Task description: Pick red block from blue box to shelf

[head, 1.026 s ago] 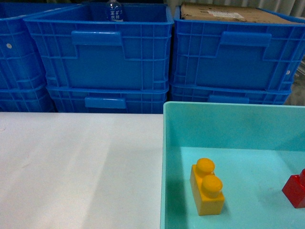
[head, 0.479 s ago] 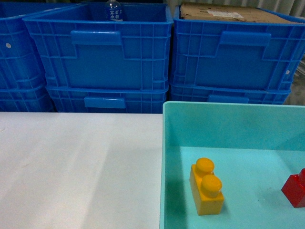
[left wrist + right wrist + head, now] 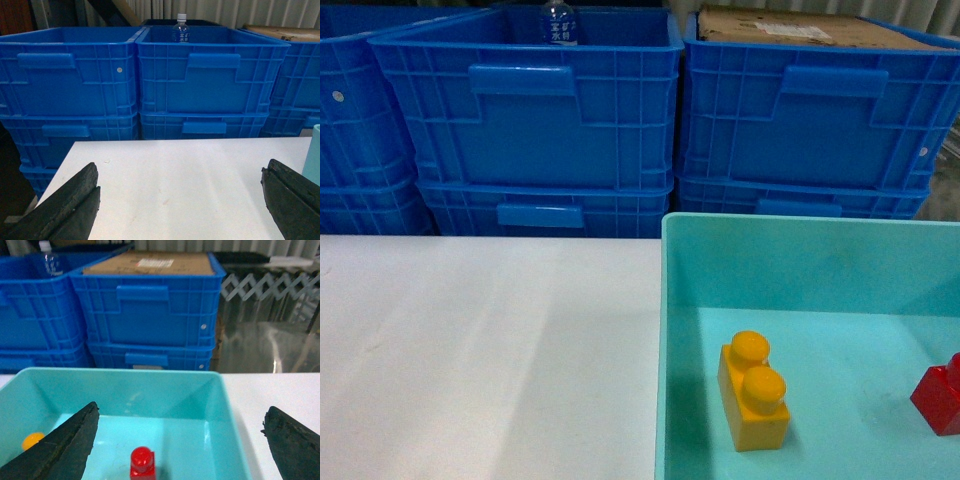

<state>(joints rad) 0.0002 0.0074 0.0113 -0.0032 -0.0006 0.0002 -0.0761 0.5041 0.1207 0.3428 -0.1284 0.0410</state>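
Nothing of the task looks done yet: the red block [image 3: 142, 463] sits on the floor of the blue box [image 3: 120, 377], untouched, below and ahead of the right pincer [image 3: 180, 450], roughly in line with the gap between its two dark fingers [image 3: 60, 445], a little toward the left one. That pincer is spread wide, holding nothing, and hangs above the near side of the box, well clear of the block. The yellow-orange brick [image 3: 753, 392] lies in the same box, off to the left of the right pincer's reach line, apart from the red one. The left pincer [image 3: 180, 200] is likewise wide and empty, hovering over the bare white tabletop [image 3: 180, 170] with only a sliver of the box at its right edge. Stacked dark blue crates [image 3: 525, 105] stand beyond both. In my judgement the whole job remains: lowering onto the block, closing, lifting it out and carrying it to the shelf. No shelf can be made out with certainty in these views.
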